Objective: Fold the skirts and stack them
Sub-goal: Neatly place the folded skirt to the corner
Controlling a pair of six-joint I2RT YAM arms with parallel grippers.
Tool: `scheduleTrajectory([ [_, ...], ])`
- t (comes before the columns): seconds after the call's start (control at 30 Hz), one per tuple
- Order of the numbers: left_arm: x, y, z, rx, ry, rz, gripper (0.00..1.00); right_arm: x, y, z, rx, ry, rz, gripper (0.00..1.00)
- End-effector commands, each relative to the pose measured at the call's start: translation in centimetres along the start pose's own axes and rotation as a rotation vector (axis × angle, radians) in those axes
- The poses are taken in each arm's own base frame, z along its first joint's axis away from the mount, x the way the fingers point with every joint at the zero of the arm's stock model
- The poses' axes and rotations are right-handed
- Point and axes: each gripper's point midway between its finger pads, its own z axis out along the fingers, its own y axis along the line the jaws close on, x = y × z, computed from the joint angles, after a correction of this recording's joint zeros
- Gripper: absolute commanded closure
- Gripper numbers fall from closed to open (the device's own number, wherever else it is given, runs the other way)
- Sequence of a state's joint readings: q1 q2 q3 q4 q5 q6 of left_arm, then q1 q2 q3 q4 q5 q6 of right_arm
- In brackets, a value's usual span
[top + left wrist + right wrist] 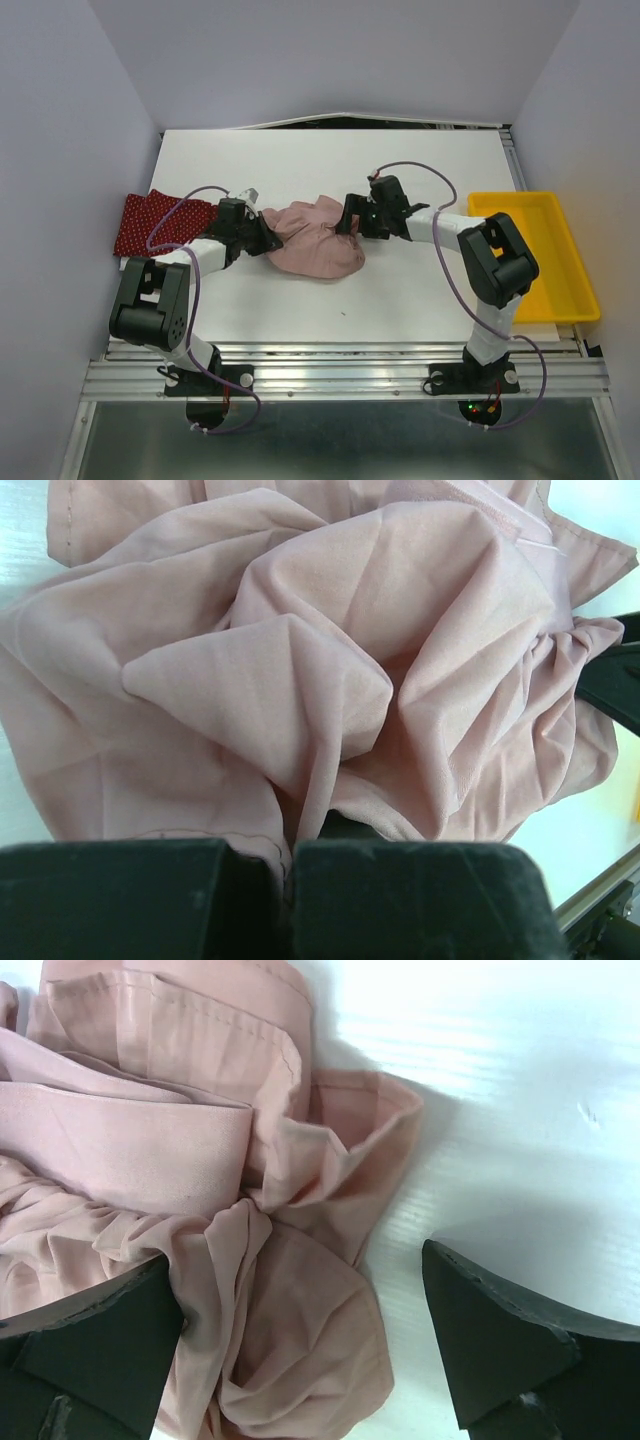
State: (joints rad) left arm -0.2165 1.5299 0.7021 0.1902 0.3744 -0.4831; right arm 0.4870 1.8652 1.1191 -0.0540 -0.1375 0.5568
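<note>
While left gripper (285,865) pinches pink skirt (300,680), right gripper (300,1270) gapes.

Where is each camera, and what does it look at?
Top external: above and behind, looking down at the table, left arm, right arm, pink skirt, red dotted skirt and yellow tray.
Left wrist: on the left arm, looking past the left gripper, shut on the pink skirt.
Right wrist: on the right arm, looking down past the open right gripper at the skirt's edge and table.
All three share the pink skirt.
</note>
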Motion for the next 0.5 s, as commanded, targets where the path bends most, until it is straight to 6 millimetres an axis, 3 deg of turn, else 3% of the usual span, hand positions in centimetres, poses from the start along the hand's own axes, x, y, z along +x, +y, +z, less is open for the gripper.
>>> scheduleTrajectory([
  [0.0,-1.2,-0.9,0.1,0.023,-0.028,0.036,1.00,2.8,-1.5,2.4,0.049,0.103,-0.060,0.00],
  [0.23,-1.6,-1.0,0.3,0.021,-0.024,0.045,1.00,4.2,1.7,4.9,-0.158,0.135,-0.019,0.04],
  [0.3,-1.3,-0.9,0.4,0.017,-0.018,0.046,1.00,4.5,2.4,5.2,-0.201,0.150,0.000,0.18],
  [0.33,-1.4,-0.8,0.5,0.013,-0.020,0.049,1.00,4.9,2.4,5.5,-0.209,0.163,0.010,0.32],
  [0.4,-1.6,-0.7,0.4,0.006,-0.024,0.058,1.00,5.2,3.7,5.4,-0.290,0.188,0.020,0.45],
  [0.43,-2.0,-0.7,0.4,-0.004,-0.035,0.074,1.00,5.3,4.2,5.4,-0.317,0.195,0.021,0.61],
  [0.47,-2.1,-0.5,0.3,-0.010,-0.034,0.079,1.00,5.1,5.1,5.2,-0.370,0.200,0.014,0.69],
])
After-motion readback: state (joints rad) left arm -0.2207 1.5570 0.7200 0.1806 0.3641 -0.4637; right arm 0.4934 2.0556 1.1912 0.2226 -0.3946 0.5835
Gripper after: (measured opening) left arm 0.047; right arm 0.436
